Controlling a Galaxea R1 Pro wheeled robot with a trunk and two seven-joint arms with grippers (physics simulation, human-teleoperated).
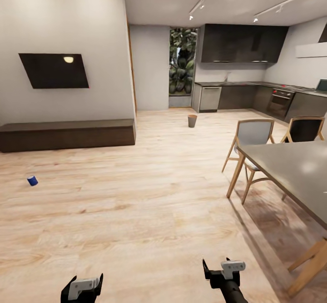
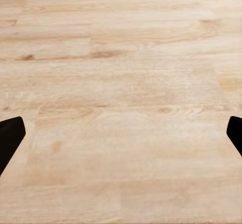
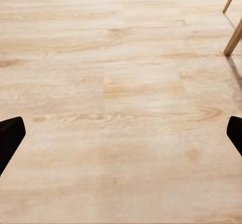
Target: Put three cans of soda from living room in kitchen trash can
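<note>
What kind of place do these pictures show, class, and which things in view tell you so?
Most likely an open-plan home: a wall TV over a long bench, a dining table with chairs, and a kitchen with dark cabinets and oven.

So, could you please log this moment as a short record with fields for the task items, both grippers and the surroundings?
soda can: one dark blue can lying on the wood floor, out in front of the long dark bench
trash can: small bin standing on the floor near the kitchen cabinets
left gripper: open, empty
right gripper: open, empty
nearby: grey table with chairs, to the right
</note>
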